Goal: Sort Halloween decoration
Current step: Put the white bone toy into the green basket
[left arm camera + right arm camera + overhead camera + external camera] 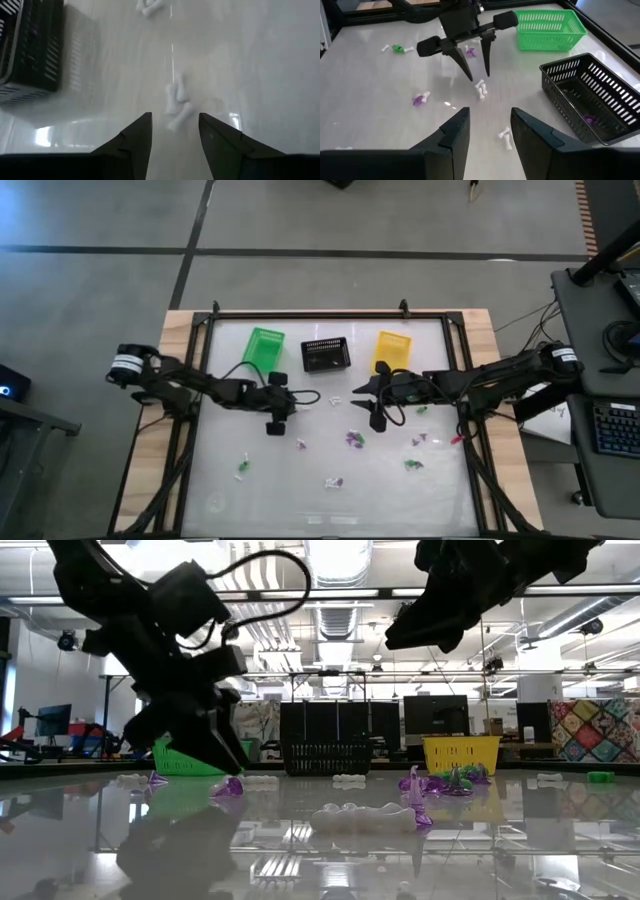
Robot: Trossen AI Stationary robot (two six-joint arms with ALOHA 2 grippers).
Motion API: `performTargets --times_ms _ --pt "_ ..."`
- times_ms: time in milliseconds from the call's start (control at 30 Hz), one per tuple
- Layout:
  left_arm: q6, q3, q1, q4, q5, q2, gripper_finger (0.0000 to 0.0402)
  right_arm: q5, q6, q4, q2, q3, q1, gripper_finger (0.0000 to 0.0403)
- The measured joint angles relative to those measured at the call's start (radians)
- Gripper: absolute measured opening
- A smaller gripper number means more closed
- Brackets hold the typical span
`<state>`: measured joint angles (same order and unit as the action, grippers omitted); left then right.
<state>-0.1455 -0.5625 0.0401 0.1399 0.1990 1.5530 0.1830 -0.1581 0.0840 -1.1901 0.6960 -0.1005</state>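
The Halloween decoration is a scatter of tiny trinkets on the white table: white bones, purple ones and green ones. My left gripper stands open and slants down, with its fingertips just above and on either side of three white bones. It is a little in front of the black basket. My right gripper hangs open higher up, facing the left one, with more white bones on the table below it.
Three small baskets stand in a row at the far side: green, black, and yellow. A purple trinket lies in the black one. More trinkets are spread over the table's near half. A raised frame edges the table.
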Motion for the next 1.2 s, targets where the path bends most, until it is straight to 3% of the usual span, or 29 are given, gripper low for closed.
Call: performTargets --times_ms 367,900,1200 --pt "-0.003 0.0 -0.017 0.037 -0.054 0.056 0.0139 0.0 0.001 -0.001 -0.003 -0.001 0.0 0.0139" --pt "-0.003 0.0 -0.015 -0.001 -0.067 0.043 0.0009 0.001 0.001 -0.002 -0.003 -0.005 0.0 0.0139" --pt "-0.002 0.004 -0.016 -0.05 -0.088 -0.002 0.0001 0.001 0.001 -0.002 -0.003 -0.013 0.0 0.0139"
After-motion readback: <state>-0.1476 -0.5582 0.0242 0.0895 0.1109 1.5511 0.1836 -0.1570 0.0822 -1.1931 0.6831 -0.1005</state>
